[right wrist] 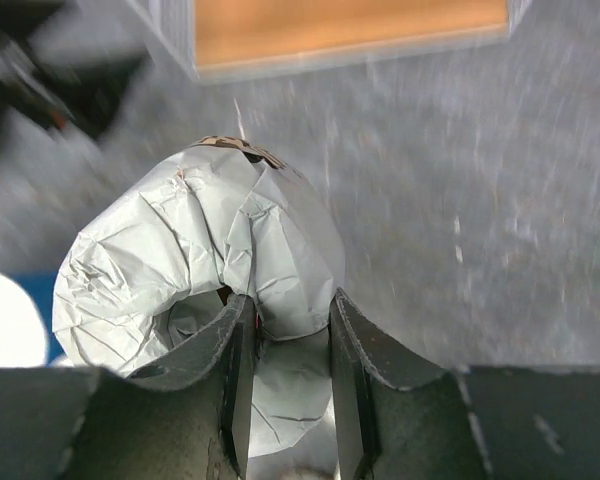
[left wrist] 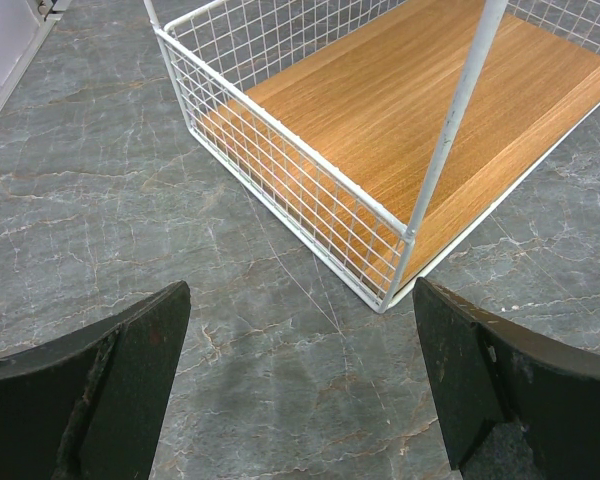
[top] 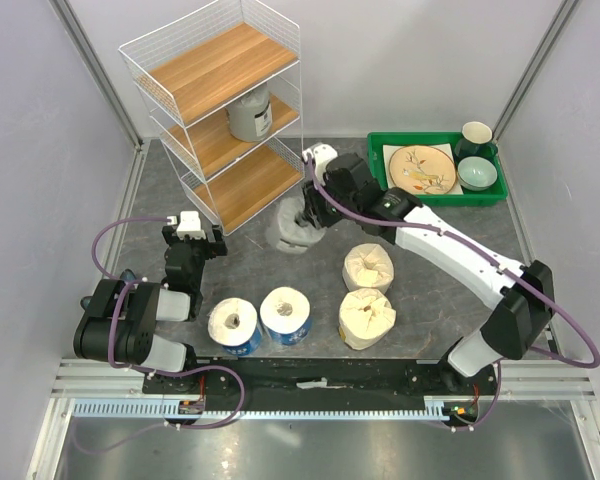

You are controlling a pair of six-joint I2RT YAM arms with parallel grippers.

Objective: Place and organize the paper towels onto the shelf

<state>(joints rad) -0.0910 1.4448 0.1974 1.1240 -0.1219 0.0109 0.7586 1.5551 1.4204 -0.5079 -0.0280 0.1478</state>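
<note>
My right gripper (top: 310, 214) (right wrist: 288, 306) is shut on a grey-wrapped paper towel roll (top: 286, 233) (right wrist: 205, 255) held in the air in front of the shelf (top: 220, 72). One finger is inside the core and the other outside the wall. A second grey roll (top: 250, 113) stands on the shelf's middle tier. Two blue-wrapped rolls (top: 234, 325) (top: 286, 315) and two cream rolls (top: 369, 266) (top: 366, 318) stand at the near middle. My left gripper (top: 193, 236) (left wrist: 300, 300) is open and empty, facing the corner of the shelf's bottom tier (left wrist: 410, 120).
A green tray (top: 435, 137) at the back right holds a patterned plate (top: 422, 168), a dark cup (top: 476, 135) and a pale bowl (top: 477, 173). Grey walls close in the table on the left, back and right.
</note>
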